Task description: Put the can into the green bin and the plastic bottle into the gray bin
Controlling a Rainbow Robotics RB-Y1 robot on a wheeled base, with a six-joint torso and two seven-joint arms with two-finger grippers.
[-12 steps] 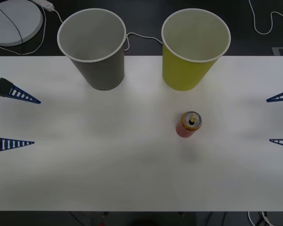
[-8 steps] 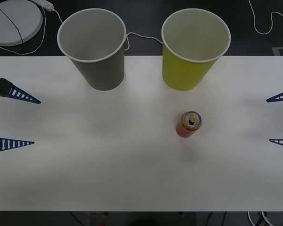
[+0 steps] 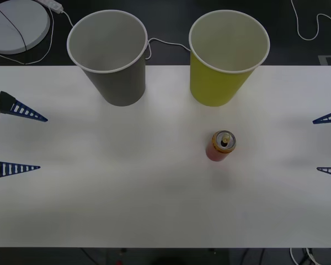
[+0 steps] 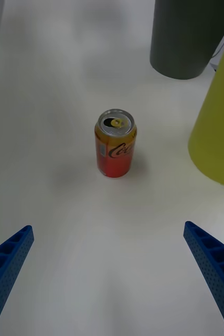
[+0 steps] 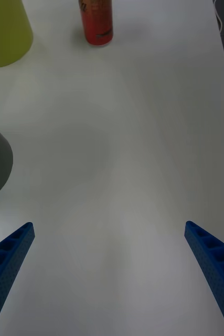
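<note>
A small red-orange can (image 3: 223, 146) stands upright on the white table (image 3: 127, 193), just in front of the green bin (image 3: 227, 61). The gray bin (image 3: 108, 58) stands to the left of the green one; both are upright at the table's far edge. My right gripper (image 3: 315, 146) is open at the table's right edge, well apart from the can (image 4: 115, 143), which lies straight ahead of its fingers (image 4: 107, 227). At the left edge my left gripper (image 3: 43, 143) is open and holds nothing, with the can (image 5: 96, 21) far off. The plastic bottle is out of view.
Behind the table lie a round white disc (image 3: 16, 25) at the far left and white cables (image 3: 311, 27) at the far right. Another cable (image 3: 165, 44) runs between the two bins. The table's front half is bare.
The right gripper's fingers have shifted slightly toward the table's near edge. The can, both bins and the left gripper have not moved.
</note>
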